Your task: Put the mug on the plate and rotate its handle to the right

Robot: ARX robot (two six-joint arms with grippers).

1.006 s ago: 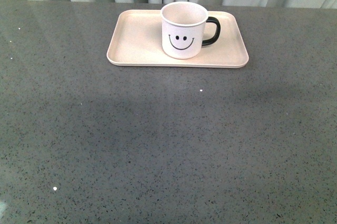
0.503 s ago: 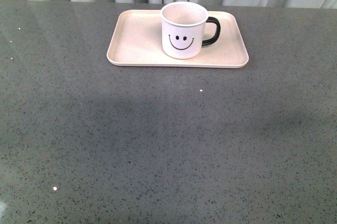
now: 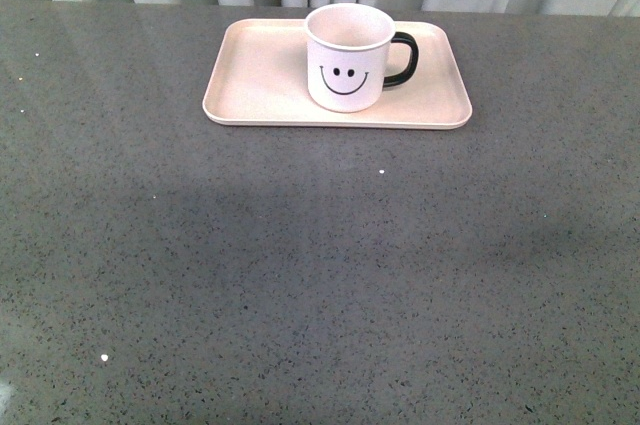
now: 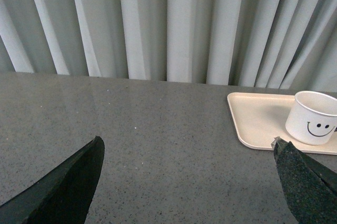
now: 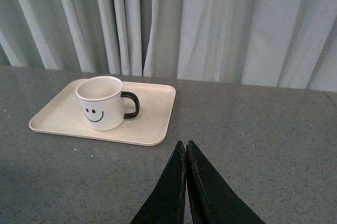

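Nothing has moved since the earlier frames. White smiley mug stands upright on the plate near the far edge of the grey surface, handle pointing right, so the task looks finished. Left end effector spread wide, right end effector closed, both empty and well apart from the mug.

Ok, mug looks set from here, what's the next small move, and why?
Probably none beyond keeping both arms back. The mug stands upright on the plate, its handle pointing right. The left claw is open and the right claw shut, both well clear of it, so the job looks finished.
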